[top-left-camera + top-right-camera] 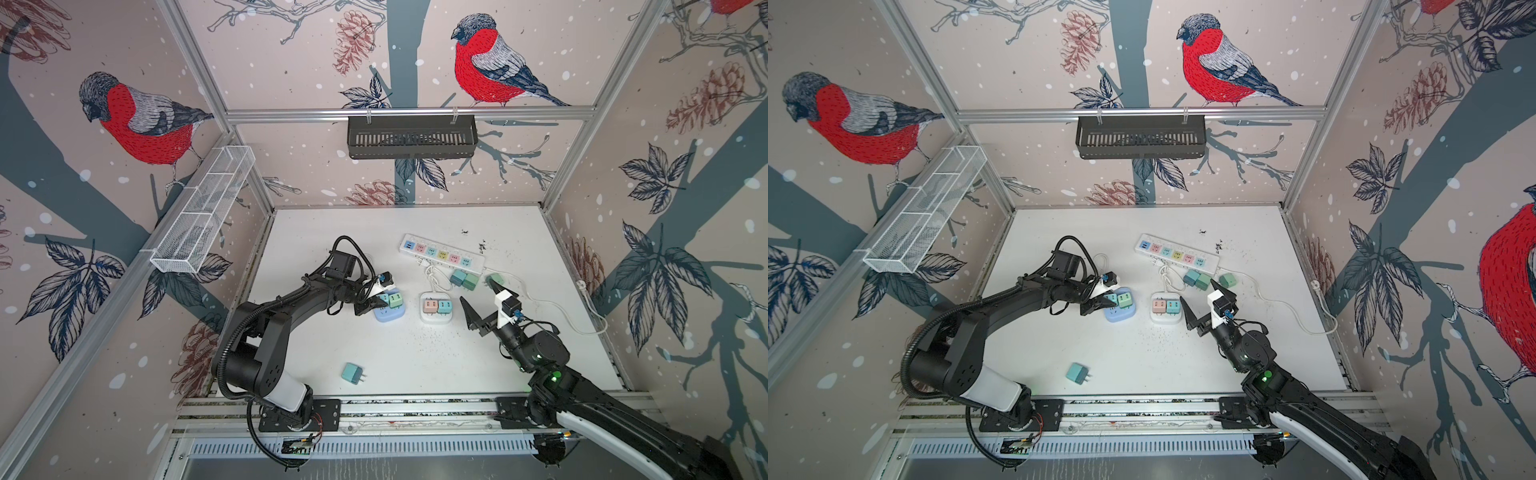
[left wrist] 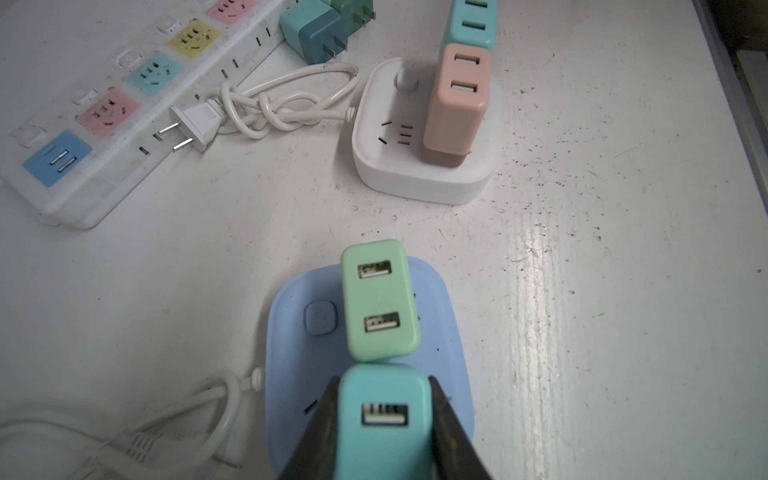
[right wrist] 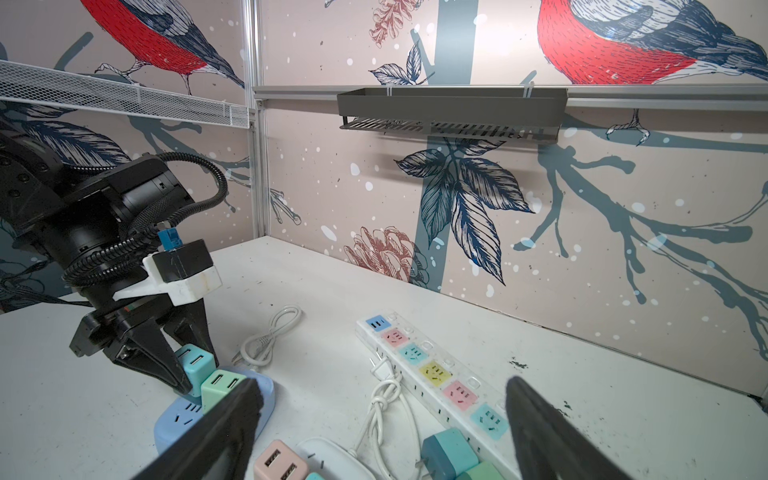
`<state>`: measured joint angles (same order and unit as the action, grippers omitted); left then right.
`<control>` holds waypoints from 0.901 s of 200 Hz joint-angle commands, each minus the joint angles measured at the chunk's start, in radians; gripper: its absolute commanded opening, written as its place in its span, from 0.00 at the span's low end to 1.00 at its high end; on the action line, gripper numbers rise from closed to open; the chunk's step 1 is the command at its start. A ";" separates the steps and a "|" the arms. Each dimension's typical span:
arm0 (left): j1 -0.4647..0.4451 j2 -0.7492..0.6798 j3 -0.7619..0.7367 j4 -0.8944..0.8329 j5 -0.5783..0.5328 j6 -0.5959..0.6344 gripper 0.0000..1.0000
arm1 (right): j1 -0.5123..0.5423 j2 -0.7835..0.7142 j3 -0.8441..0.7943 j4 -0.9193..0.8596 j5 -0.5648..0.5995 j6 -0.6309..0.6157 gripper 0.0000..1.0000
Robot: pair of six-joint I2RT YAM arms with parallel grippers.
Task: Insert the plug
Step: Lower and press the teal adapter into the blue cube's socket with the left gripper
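My left gripper [image 1: 380, 301] [image 2: 382, 379] is shut on a teal plug [image 2: 384, 419] [image 3: 195, 363], with a finger on each side of it. The plug stands upright on the blue socket block [image 2: 299, 353] [image 1: 388, 318], touching a green plug [image 2: 380, 299] [image 3: 218, 384] that sits in the same block. Its prongs are hidden, so how deep it sits does not show. My right gripper [image 1: 476, 289] [image 3: 382, 382] hangs open and empty above the table, to the right of the white socket block [image 1: 434, 319].
The white socket block [image 2: 415, 183] holds a pink plug [image 2: 457, 104] and a teal one. Behind it lie its knotted white cable and a long power strip [image 1: 442, 253]. Loose plugs [image 1: 464, 280] rest beside the strip. Another teal plug [image 1: 352, 372] lies near the front edge.
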<state>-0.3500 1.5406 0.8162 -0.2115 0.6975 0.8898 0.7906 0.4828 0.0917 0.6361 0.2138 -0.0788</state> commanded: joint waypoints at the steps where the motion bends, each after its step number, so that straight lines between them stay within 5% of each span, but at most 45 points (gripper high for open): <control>1: -0.010 -0.016 -0.017 0.051 -0.003 -0.027 0.00 | -0.003 -0.003 0.005 0.024 -0.001 0.011 0.91; 180: -0.050 -0.023 -0.104 0.229 -0.113 -0.166 0.00 | -0.009 -0.021 0.001 0.019 -0.009 0.016 0.92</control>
<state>-0.3958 1.5158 0.7235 -0.0044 0.6254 0.7334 0.7834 0.4641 0.0914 0.6300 0.2100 -0.0772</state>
